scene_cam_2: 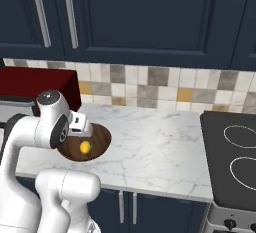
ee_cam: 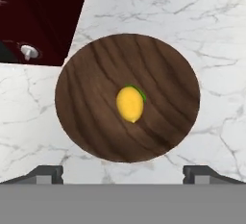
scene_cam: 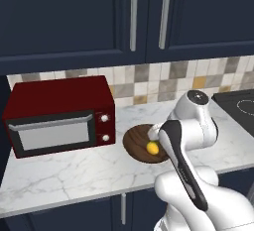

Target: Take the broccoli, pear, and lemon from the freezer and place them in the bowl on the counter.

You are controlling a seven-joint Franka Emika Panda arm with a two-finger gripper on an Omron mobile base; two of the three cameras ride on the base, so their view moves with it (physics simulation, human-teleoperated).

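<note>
Navy blue upper cabinets (scene_cam: 124,17) with long silver handles (scene_cam: 133,14) hang above a backsplash (scene_cam_2: 150,84) of small beige, grey and tan tiles. A dark red microwave (scene_cam: 59,113) with a grey door and two white knobs stands at the left. A black stovetop (scene_cam_2: 232,159) with white ring marks sits at the right. Navy lower cabinets (scene_cam_2: 150,209) run below.

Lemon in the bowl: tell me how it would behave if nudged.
The lemon is rounded, so it would probably roll. The bowl curves up around it, likely returning it toward the middle. Its smooth-looking skin might slip between fingertips.
</note>
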